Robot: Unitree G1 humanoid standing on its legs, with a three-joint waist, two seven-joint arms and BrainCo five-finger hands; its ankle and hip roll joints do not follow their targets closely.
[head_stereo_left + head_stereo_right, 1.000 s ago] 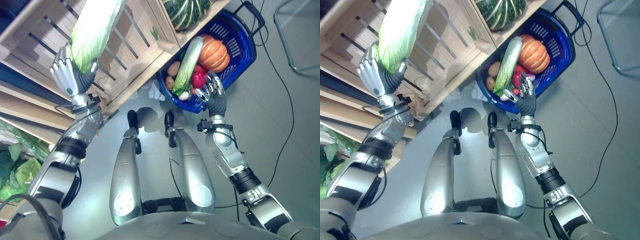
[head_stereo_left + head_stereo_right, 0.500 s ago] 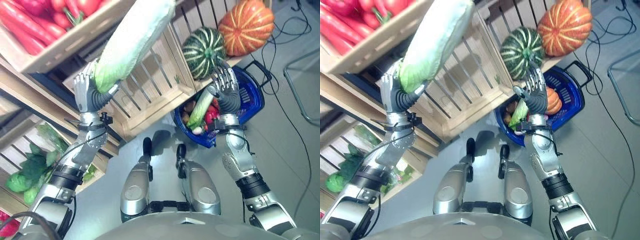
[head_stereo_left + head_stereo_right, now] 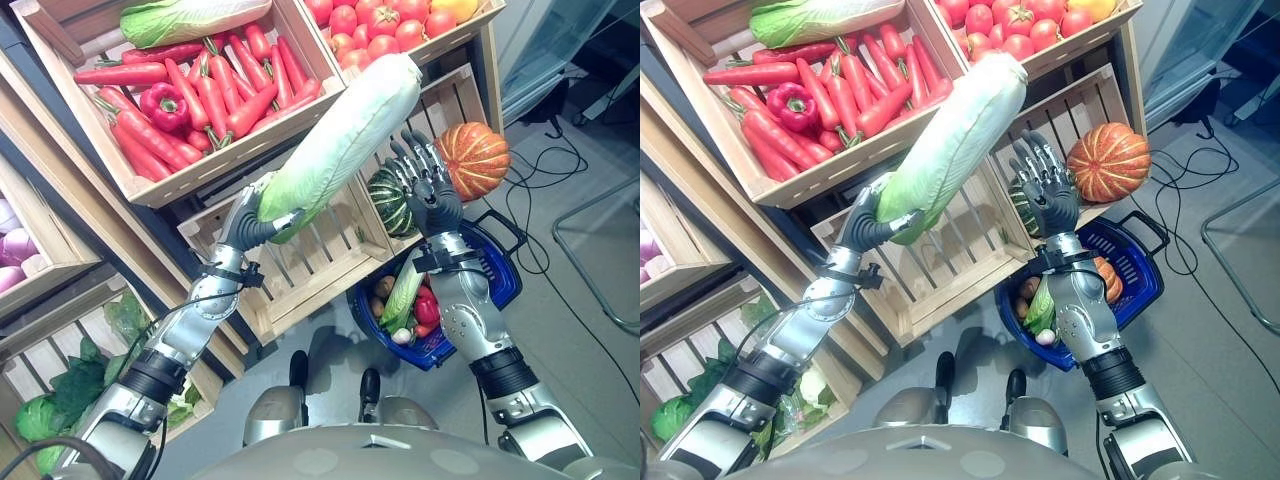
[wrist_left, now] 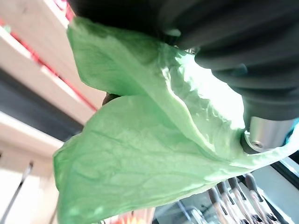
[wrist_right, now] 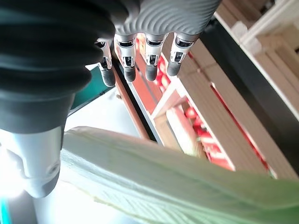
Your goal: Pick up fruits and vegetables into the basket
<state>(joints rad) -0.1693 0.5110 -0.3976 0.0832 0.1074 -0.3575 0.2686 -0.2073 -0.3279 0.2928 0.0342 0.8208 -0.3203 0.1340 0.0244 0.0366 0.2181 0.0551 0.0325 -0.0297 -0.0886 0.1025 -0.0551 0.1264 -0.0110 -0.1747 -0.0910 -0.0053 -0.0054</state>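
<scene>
My left hand (image 3: 250, 215) is shut on the green leafy base of a long pale napa cabbage (image 3: 340, 140), which slants up in front of the wooden crates. The leaves (image 4: 140, 154) press close against the palm in the left wrist view. My right hand (image 3: 430, 190) is raised beside the cabbage's upper half, open with straight fingers (image 5: 135, 65), and the cabbage (image 5: 163, 186) crosses just past them. The blue basket (image 3: 440, 352) stands on the floor below my right forearm. It holds a long green vegetable (image 3: 403, 295), a red pepper (image 3: 427, 305) and small round vegetables.
Slanted wooden crates hold long red chili peppers, a red pepper (image 3: 165, 105), tomatoes (image 3: 385, 25) and another cabbage (image 3: 190, 18). An orange pumpkin (image 3: 472, 160) and a green striped squash (image 3: 385, 200) lie on the shelf behind my right hand. Leafy greens (image 3: 60, 390) fill the lower left crate.
The camera has tilted up toward the shelves. My right hand rose from the basket's rim to beside the cabbage. The left hand kept hold of the cabbage.
</scene>
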